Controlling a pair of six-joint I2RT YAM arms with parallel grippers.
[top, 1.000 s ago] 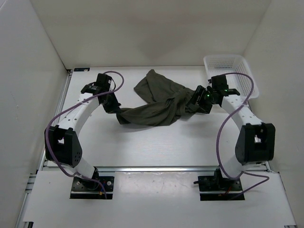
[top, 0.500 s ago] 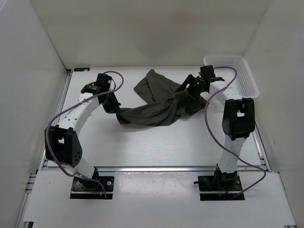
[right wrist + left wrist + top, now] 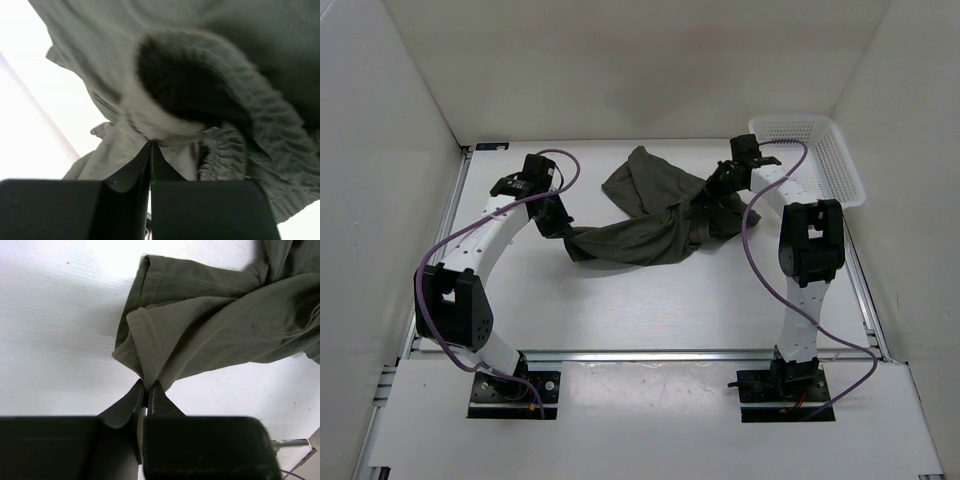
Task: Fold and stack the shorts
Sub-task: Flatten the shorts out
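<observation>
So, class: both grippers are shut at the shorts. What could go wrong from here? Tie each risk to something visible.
The left gripper pinches only a hem corner of the shorts; it may slip out.
The right gripper is shut at the very edge of the waistband; it may hold nothing.

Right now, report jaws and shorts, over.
Left jaws shut on shorts hem. Right jaws shut at waistband, grip unclear. Shorts crumpled, unfolded. Basket far right, not blocking.

Bright, even light falls from above. The white worktop [image 3: 60,330] glares so much in the wrist views that it looks almost blank. The shorts [image 3: 90,45] are soft and blurry in the right wrist view, sharp in the left. Shadows are faint.
</observation>
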